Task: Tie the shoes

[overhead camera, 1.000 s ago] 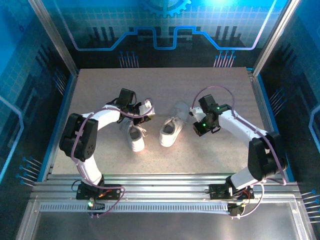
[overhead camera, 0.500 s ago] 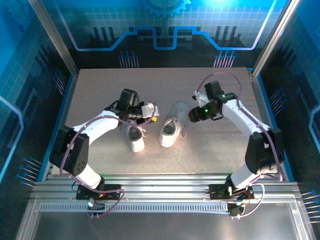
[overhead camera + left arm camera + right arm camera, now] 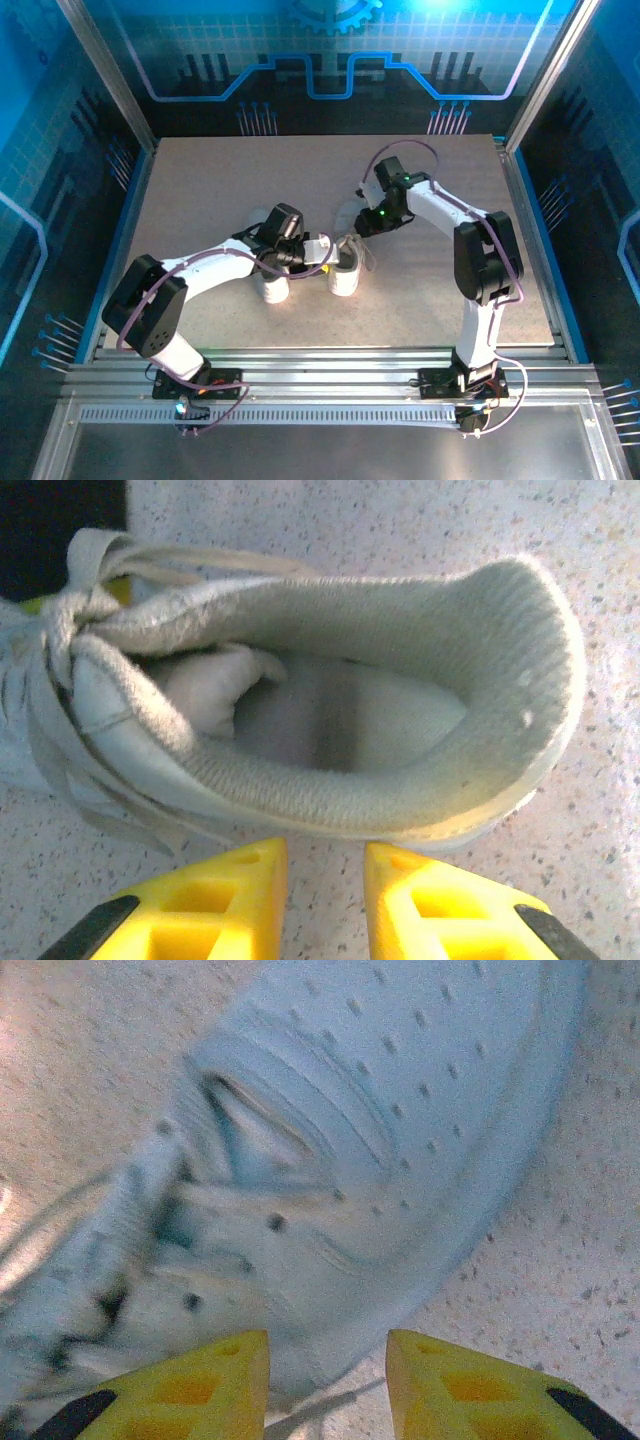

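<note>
Left gripper [image 3: 326, 250] is hanging just beside the collar of the right-hand sneaker [image 3: 347, 280], yellow fingers [image 3: 215, 900] spread, nothing between them. A second ago it was over the right side of the left-hand sneaker [image 3: 272, 290], by its laces; now the arm is reaching across that shoe to the other one. Right gripper [image 3: 363, 224] is swinging in too, from well off to the right onto this sneaker's toe end. In its wrist view the perforated toe cap [image 3: 400, 1090] is sitting just above the parted fingertips [image 3: 200, 1385], and a thin lace strand [image 3: 320, 1407] is running across the gap, not pinched.

Both sneakers are lying side by side mid-table [image 3: 200, 190], toes pointing away from the arm bases. Laces [image 3: 90, 590] are bunched at the eyelets, a knot with bow loops visible on the right-hand sneaker.

My read: both arms are converging on one shoe to straighten it. Tying is already done, and the next move is drawing both grippers back, empty.
</note>
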